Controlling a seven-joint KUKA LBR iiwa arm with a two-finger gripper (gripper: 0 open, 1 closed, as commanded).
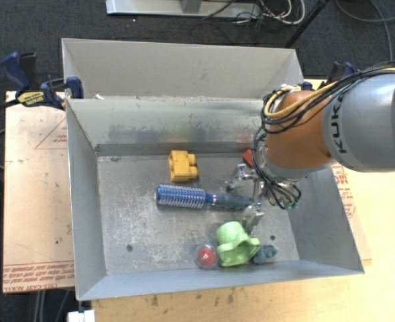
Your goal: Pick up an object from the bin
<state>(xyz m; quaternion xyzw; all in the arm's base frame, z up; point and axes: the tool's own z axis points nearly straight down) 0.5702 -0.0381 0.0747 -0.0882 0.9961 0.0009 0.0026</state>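
Now hangs low at the right of the bin [130, 227], jaws spread wide, right over the dark handle end of the blue hairbrush [182, 197], near the green toy [235, 244].

A robotics lab: a grey industrial arm [365, 123] lettered KUKA, cables [298, 102] looped round its orange wrist cover [294, 139], reaches into a grey metal bin [184, 72]; on the dark carpet [23, 19] beyond, loose cords [277, 2] trail past a metal stand foot [177, 4].
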